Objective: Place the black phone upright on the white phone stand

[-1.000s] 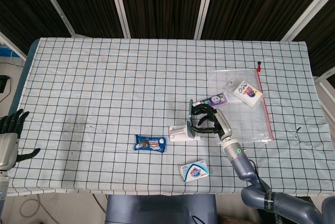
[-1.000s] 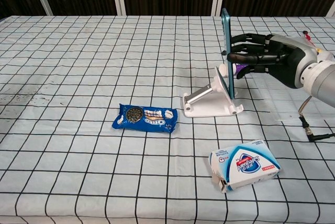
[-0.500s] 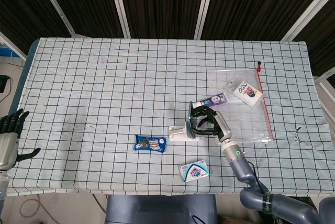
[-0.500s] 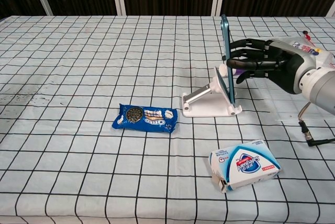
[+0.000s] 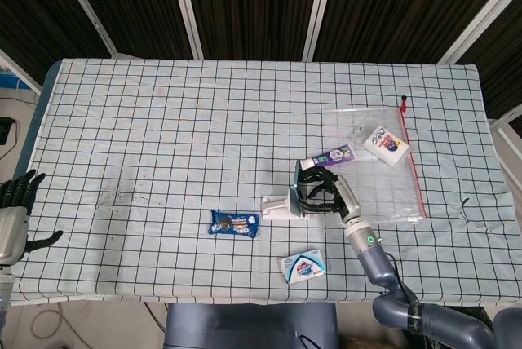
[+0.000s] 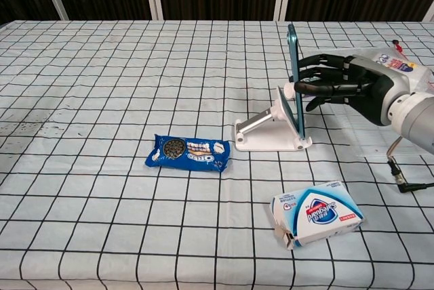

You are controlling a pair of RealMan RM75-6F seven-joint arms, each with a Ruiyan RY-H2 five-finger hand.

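The black phone (image 6: 293, 76), seen edge-on with a teal rim, stands upright against the sloped back of the white phone stand (image 6: 266, 135). Its lower end is down at the stand's front lip. My right hand (image 6: 347, 87) grips the phone from the right, fingers curled around its edge. In the head view the phone (image 5: 297, 187), the stand (image 5: 277, 206) and the right hand (image 5: 329, 195) sit right of the table's middle. My left hand (image 5: 12, 212) hangs off the table's left edge, fingers apart and holding nothing.
A blue cookie pack (image 6: 188, 153) lies left of the stand. A blue-and-white box (image 6: 316, 212) lies near the front edge. Behind the right hand are a purple tube (image 5: 331, 155) and a clear zip bag (image 5: 383, 171) holding a small packet.
My right hand has lowered the phone a little, bringing its lower end down onto the stand. The stand slid slightly left. The left hand has not moved.
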